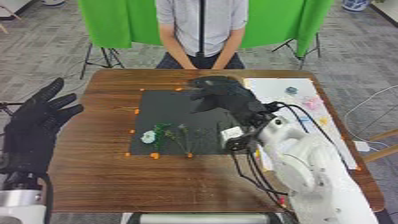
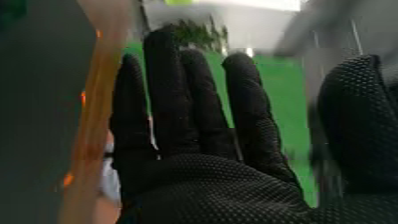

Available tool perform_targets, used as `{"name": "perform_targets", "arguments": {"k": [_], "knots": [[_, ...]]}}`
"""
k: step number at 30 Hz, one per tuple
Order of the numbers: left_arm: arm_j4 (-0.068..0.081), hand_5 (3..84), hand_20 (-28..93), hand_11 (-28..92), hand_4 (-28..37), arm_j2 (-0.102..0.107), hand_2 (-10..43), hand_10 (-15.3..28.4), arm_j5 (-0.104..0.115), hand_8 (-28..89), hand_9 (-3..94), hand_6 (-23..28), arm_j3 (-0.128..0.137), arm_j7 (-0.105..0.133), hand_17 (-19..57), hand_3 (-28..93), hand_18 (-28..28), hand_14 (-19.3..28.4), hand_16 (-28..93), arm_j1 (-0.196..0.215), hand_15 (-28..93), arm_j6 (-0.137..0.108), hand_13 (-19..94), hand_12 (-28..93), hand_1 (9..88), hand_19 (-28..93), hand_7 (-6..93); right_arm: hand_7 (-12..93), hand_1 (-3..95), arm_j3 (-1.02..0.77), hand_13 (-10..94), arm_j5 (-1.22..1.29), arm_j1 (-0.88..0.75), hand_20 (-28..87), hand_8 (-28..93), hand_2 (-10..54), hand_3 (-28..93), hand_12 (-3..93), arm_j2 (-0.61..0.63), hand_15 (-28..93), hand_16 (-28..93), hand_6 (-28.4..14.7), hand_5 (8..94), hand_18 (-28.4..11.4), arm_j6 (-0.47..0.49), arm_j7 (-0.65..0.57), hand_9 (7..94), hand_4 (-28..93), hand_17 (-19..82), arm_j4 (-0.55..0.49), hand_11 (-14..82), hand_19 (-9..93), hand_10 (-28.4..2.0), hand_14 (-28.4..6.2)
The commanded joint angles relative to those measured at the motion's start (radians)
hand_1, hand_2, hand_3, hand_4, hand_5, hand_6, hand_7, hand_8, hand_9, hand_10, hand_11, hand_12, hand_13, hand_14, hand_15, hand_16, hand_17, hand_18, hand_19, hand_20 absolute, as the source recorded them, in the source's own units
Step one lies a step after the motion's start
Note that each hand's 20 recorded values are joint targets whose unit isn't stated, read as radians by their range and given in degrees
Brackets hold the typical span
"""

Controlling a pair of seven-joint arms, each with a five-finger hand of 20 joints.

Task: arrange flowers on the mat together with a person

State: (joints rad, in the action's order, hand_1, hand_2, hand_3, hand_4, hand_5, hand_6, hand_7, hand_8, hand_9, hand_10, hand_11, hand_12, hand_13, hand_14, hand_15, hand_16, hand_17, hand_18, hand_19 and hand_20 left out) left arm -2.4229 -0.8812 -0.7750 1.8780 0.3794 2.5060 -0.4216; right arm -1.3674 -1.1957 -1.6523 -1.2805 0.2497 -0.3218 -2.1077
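the right hand (image 1: 222,94) is open, fingers straight, with nothing in its grasp; it is over the far right part of the black mat (image 1: 163,111), reaching in above the surface (image 1: 89,175). the left hand (image 1: 40,120) is open too and empty, off to the left side.

the arrangement looks partly done. on the near part of the mat lie a white flower (image 1: 148,136), a green sprig (image 1: 161,134) beside it, and some thin stems (image 1: 186,141) a little to the right. the far part of the mat seems unfilled where the right hand doesn't cover it.

on the white sheet (image 1: 274,86) to the right are a grey-blue flower (image 1: 291,90), a pink flower (image 1: 311,103) and a small yellow flower (image 1: 323,121), which i'd judge are left to place. the next move likely calls for picking one of these up.
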Motion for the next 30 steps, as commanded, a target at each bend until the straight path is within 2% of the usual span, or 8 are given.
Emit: {"name": "perform_targets", "arguments": {"k": [1,4,7,11,14,24,28,30], "knots": [[0.013,34.0,9,24,-28.3,-0.006,5.3,18.3,0.018,-10,31.0,5.9,-0.008,0.014,-11.1,75,21.2,26.8,-12,0.025,53,-0.009,22,9,15.4,47,12.4,14,26.2,-0.267,41,0.126,-0.231,11,-11,2.2,71,14.3,0.070,50,6,-2.3,47.2,-20.5,-0.041,0.087,46.9,-27,12,-0.013,16.3,59,-18.0,-18.1],[0.019,33.7,9,23,-28.3,-0.005,5.4,17.9,0.025,-10,30.5,5.6,-0.014,0.018,-11.1,75,21.0,26.5,-12,0.025,52,-0.010,22,9,15.3,46,12.0,13,25.1,-0.318,39,0.201,-0.284,12,-11,2.4,71,14.3,0.071,45,7,-1.5,44.7,-20.6,-0.075,0.114,44.6,-27,11,-0.014,13.6,56,-17.6,-18.8],[0.025,33.4,9,22,-28.3,-0.015,5.4,17.5,0.032,-10,30.0,5.4,-0.017,-0.012,-11.1,75,20.9,26.3,-11,0.028,51,-0.017,22,9,15.3,46,12.0,12,24.2,-0.351,36,0.259,-0.338,12,-11,2.6,71,14.4,0.066,42,7,-1.3,43.2,-20.8,-0.123,0.138,43.1,-27,10,-0.020,12.2,54,-17.7,-19.3],[0.023,33.4,9,22,-28.3,-0.020,6.1,17.8,0.039,-10,29.9,5.3,-0.014,0.011,-11.2,75,20.9,26.3,-11,0.052,51,-0.027,22,9,16.2,46,12.1,12,23.4,-0.380,35,0.282,-0.401,13,-10,2.9,72,14.5,0.067,41,8,-1.1,42.3,-20.8,-0.173,0.183,42.3,-27,9,-0.036,11.5,53,-17.8,-19.7],[0.019,33.5,9,23,-28.3,-0.022,6.2,18.1,0.047,-10,30.5,5.3,-0.010,0.004,-11.2,75,20.9,26.4,-10,0.060,51,-0.031,22,9,16.2,46,12.3,12,23.3,-0.397,35,0.282,-0.435,13,-10,3.0,72,14.7,0.060,40,9,-1.0,42.2,-20.8,-0.199,0.182,42.3,-27,9,-0.048,11.5,52,-17.7,-19.7],[0.013,33.5,9,24,-28.3,-0.027,6.9,18.8,0.036,-10,31.4,5.5,-0.018,-0.026,-11.1,76,20.9,26.6,-11,0.049,53,-0.030,22,9,17.1,47,12.6,13,23.6,-0.406,36,0.268,-0.475,15,-11,3.0,73,14.9,0.021,41,10,-0.8,42.7,-20.8,-0.228,0.192,43.5,-27,9,-0.064,12.4,52,-17.3,-19.3],[0.008,33.6,9,24,-28.3,-0.009,7.1,19.0,0.053,-10,31.7,5.7,-0.021,-0.002,-11.0,76,20.9,26.6,-11,0.053,53,-0.053,22,9,17.5,47,12.8,13,23.7,-0.419,36,0.316,-0.469,15,-11,3.0,73,14.7,0.014,41,10,-0.8,42.8,-20.7,-0.197,0.180,43.7,-27,9,-0.057,12.4,52,-17.4,-19.2],[0.006,33.7,10,24,-28.3,-0.008,7.1,19.0,0.044,-10,31.8,5.8,-0.019,0.000,-10.9,76,20.9,26.7,-11,0.053,53,-0.045,22,9,17.5,48,12.8,13,23.7,-0.420,36,0.322,-0.467,15,-11,3.0,73,14.7,0.009,41,10,-0.8,42.8,-20.7,-0.188,0.180,43.8,-27,9,-0.055,12.3,52,-17.3,-19.2]]}}
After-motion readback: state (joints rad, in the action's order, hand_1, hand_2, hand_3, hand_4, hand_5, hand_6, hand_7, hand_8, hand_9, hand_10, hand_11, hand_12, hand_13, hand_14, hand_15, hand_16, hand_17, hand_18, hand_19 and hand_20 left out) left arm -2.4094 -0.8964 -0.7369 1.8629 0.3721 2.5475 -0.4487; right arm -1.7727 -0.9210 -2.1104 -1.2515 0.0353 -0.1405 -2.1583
